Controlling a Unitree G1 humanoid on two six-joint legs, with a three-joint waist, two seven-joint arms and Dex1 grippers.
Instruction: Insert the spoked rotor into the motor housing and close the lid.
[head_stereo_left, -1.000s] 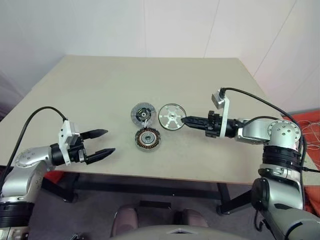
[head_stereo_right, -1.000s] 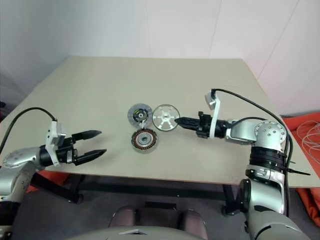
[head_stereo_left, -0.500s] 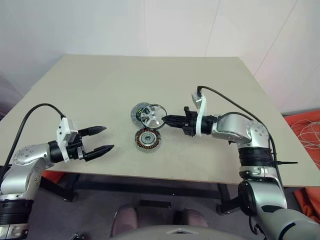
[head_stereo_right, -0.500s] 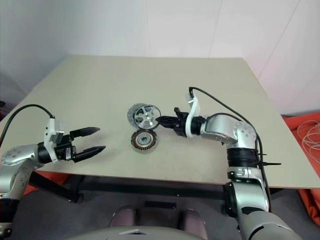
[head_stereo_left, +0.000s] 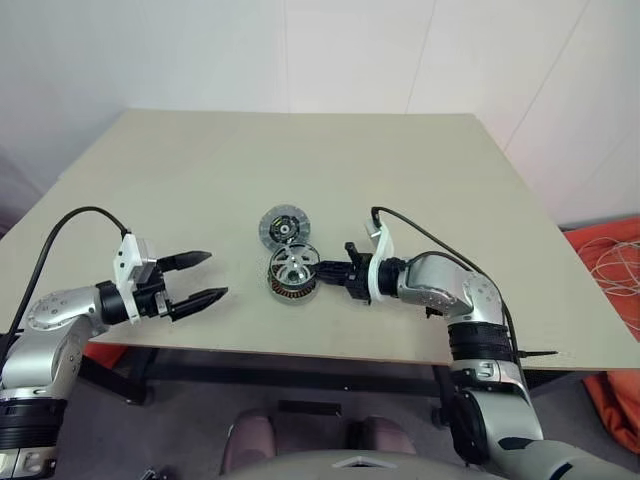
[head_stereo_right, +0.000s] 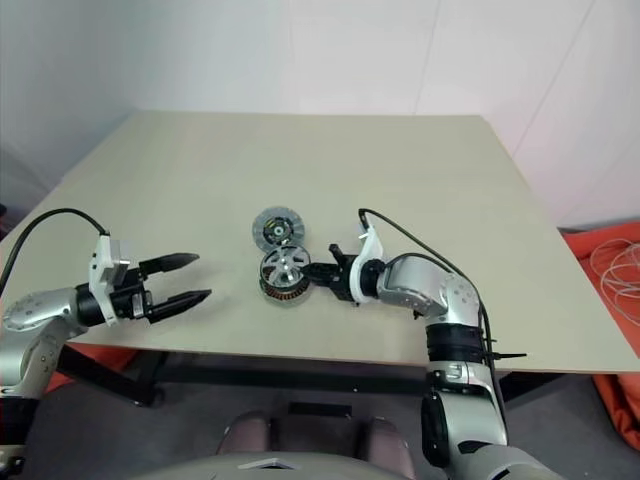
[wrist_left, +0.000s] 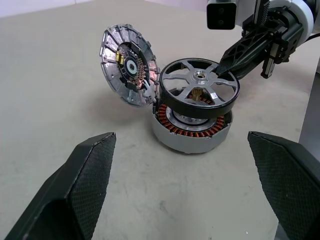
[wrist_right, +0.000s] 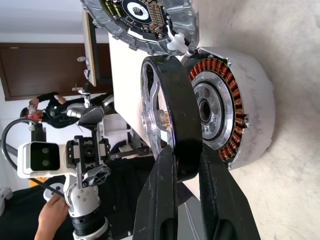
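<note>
Right gripper clamped on rim of spoked rotor, held flat just above motor housing on table, beside lid; left gripper spread wide, empty, well apart from the parts.

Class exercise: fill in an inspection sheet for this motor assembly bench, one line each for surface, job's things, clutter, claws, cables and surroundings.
Surface: beige table, bare around the parts.
Job's things: spoked rotor held just above the motor housing, not yet seated; lid lies on the table right behind the housing.
Clutter: nothing seen.
Claws: right claw shut on the rotor's rim; left claw open, apart from the parts.
Cables: black cable looping over the left arm; another on the right arm.
Surroundings: pale walls; orange-red object with white cords on the floor at the right.
</note>
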